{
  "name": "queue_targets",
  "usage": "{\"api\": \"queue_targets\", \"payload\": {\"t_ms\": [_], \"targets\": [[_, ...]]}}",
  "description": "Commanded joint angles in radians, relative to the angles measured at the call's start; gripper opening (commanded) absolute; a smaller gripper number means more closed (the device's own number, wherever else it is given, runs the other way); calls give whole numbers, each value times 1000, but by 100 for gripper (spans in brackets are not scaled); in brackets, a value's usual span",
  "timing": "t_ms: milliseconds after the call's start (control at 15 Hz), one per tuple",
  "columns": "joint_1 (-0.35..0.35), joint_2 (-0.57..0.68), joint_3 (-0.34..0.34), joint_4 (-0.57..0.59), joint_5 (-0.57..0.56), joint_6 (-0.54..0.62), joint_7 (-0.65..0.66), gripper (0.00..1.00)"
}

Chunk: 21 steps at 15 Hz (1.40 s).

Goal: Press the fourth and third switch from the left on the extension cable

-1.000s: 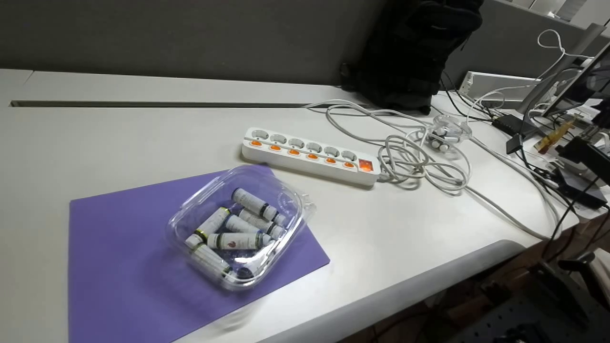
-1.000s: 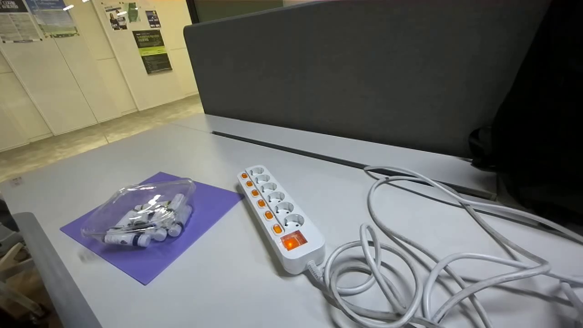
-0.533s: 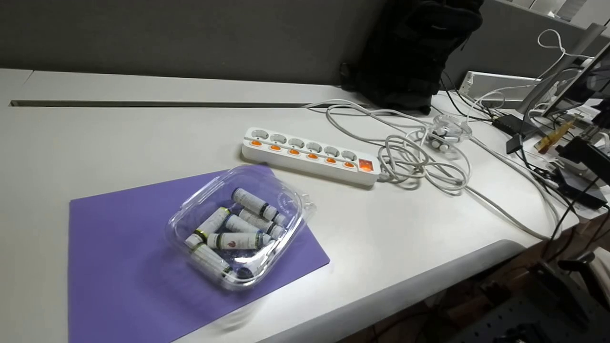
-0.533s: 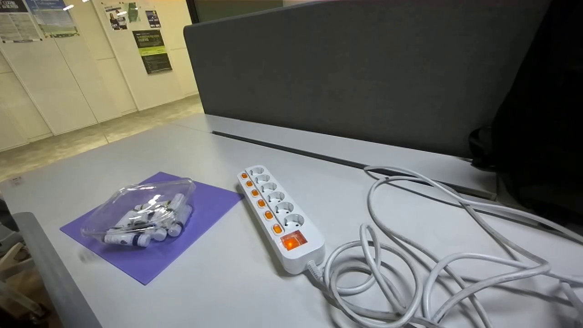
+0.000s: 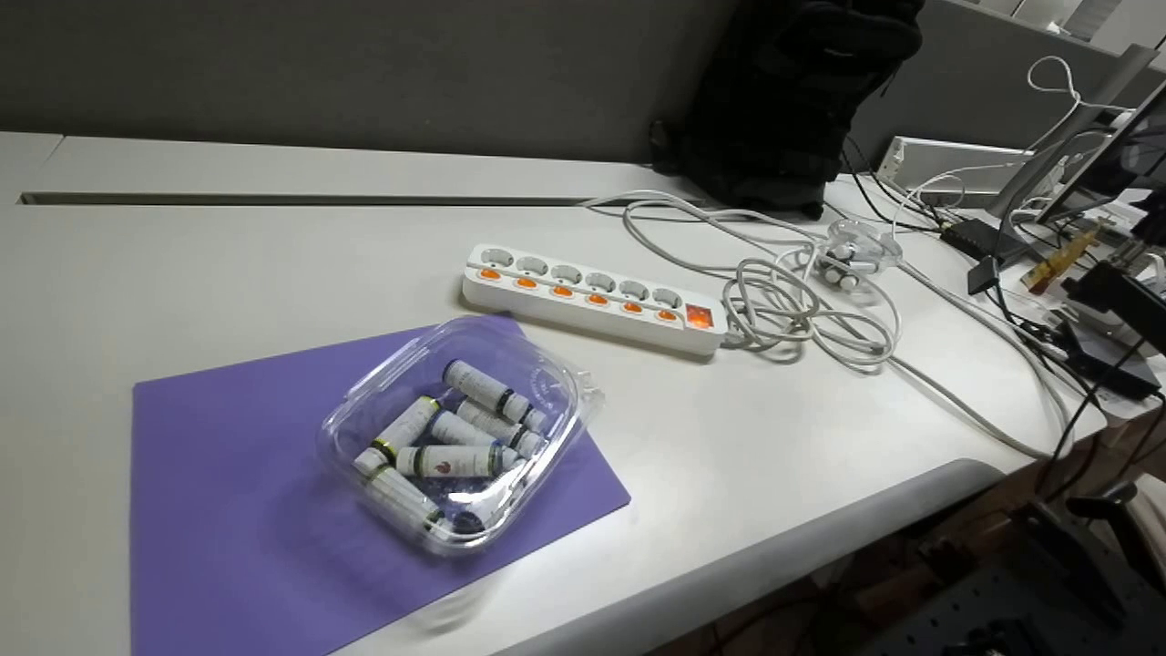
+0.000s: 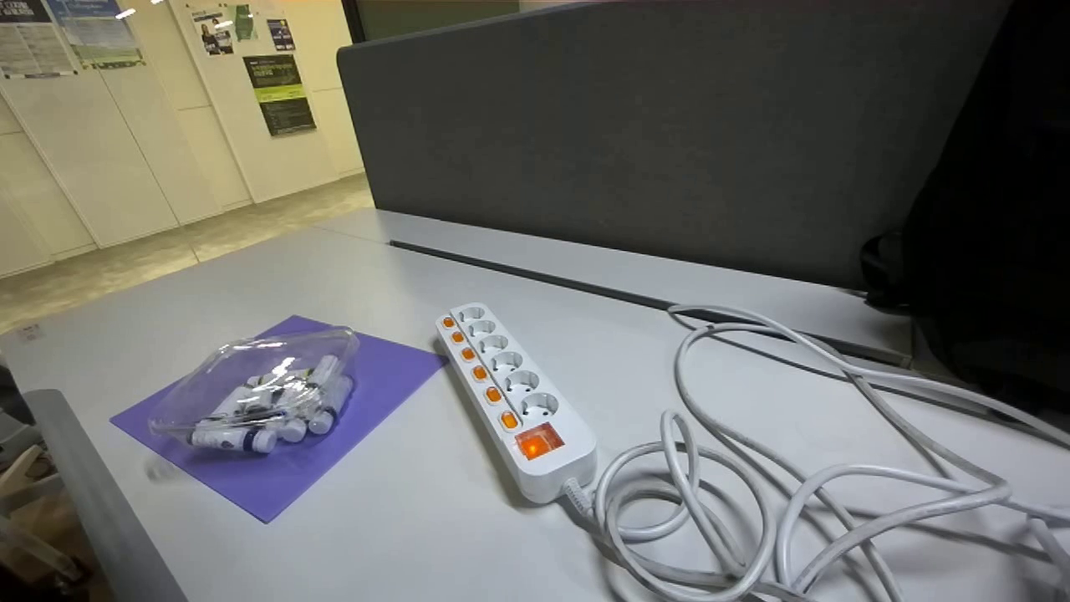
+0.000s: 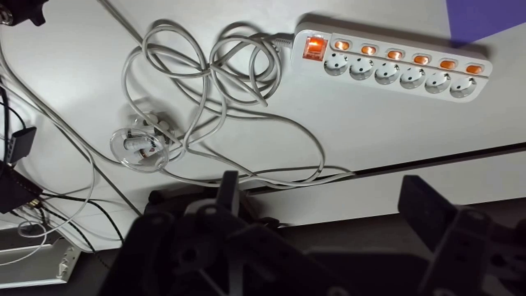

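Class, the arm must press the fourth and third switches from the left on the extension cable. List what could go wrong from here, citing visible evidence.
1. In the wrist view, the large switch is leftmost; counting it could shift the choice.
2. In an exterior view, the third switch and fourth switch sit close to neighbours, which might be pushed too.
3. The open hand might snag the cord, which lies in loops.

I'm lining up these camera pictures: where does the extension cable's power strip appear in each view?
In an exterior view: power strip near the centre.
In an exterior view: power strip just below centre.
Wrist view: power strip upper right.
Shared landmark: purple sheet, cropped in the wrist view's top-right corner.
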Motion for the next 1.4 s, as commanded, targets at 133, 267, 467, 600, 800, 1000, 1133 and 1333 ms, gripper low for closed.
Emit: {"api": "queue_targets", "payload": {"t_ms": [133,267,467,600,800,1000,1133,1333], "targets": [[32,154,-91,124,39,-38,-88,100],[35,235,-120,186,52,-46,-121,100],[43,361,-144,288,57,-59,-161,100],[54,458,-156,371,63,-93,-189,100],[71,611,-170,503,92,-165,-234,100],[84,765,-166,617,102,-218,-255,100],[102,854,-158,670,77,-228,-242,100],[155,962,-152,726,8,-248,-213,100]]}}
